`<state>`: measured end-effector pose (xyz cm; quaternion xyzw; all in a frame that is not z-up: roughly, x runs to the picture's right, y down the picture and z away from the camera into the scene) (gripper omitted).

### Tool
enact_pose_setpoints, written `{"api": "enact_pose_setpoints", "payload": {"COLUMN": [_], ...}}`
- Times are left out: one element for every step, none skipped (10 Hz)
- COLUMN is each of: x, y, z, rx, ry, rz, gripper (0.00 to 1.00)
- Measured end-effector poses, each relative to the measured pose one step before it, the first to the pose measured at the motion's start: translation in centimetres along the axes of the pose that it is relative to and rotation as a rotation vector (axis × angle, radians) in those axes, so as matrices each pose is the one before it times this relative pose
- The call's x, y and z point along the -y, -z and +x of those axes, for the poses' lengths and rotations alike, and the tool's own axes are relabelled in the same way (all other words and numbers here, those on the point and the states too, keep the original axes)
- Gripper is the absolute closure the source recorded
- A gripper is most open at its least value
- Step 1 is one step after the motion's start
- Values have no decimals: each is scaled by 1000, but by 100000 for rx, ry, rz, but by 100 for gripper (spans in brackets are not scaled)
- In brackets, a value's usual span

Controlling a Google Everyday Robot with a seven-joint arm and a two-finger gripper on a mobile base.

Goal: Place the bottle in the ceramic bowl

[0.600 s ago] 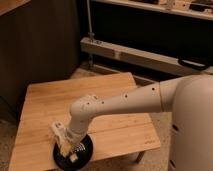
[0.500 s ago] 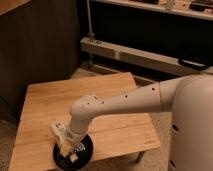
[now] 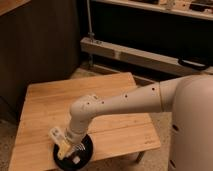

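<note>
1. Low at the front-left of the counter (image 3: 115, 95), my gripper (image 3: 69, 146) hangs over the bowl (image 3: 86, 155); I cannot tell if it grips.
2. The yellowish thing over the bowl is my gripper's finger.
3. Left to do, I judge: release and lift away.

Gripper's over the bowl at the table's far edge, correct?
Not quite. The bowl sits at the table's near edge, toward the left corner as the camera view shows it. The gripper is indeed over the bowl.
</note>
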<state>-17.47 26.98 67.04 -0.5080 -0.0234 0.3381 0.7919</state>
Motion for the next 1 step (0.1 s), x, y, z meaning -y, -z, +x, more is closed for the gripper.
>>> {"api": "enact_pose_setpoints", "payload": {"x": [-2], "y": [2], "z": [-2], "rx": [6], "ry": [12], "rz": [-3], "gripper": [20]}}
